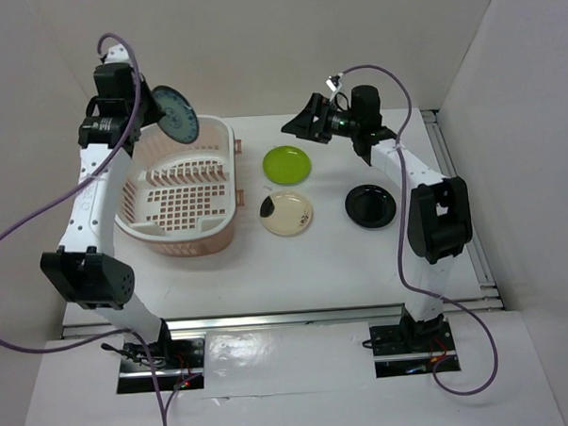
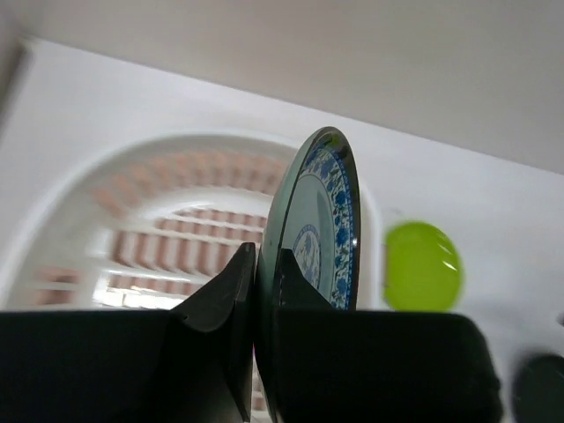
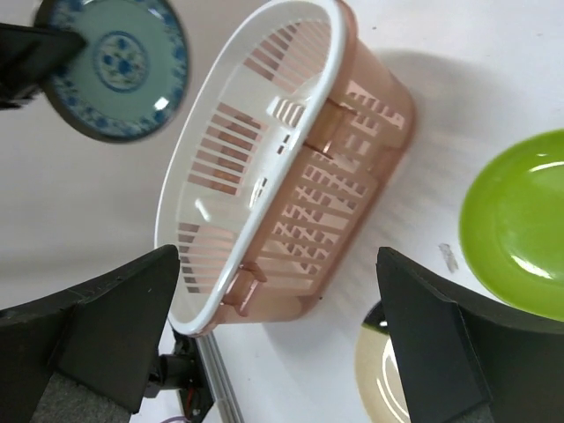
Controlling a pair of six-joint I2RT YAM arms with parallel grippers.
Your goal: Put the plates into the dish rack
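My left gripper (image 1: 155, 109) is shut on the rim of the blue-grey patterned plate (image 1: 176, 114) and holds it on edge above the far end of the pink dish rack (image 1: 181, 189). In the left wrist view the plate (image 2: 322, 220) stands upright between my fingers (image 2: 231, 300). The lime green plate (image 1: 287, 164), the cream plate with a dark blotch (image 1: 286, 213) and the glossy black plate (image 1: 370, 205) lie flat on the table right of the rack. My right gripper (image 1: 304, 125) is open and empty, raised beyond the green plate.
White walls close in the table on the left, back and right. The rack (image 3: 264, 167) also shows in the right wrist view, with the held plate (image 3: 119, 66) above it. A metal rail (image 1: 279, 319) runs along the near edge.
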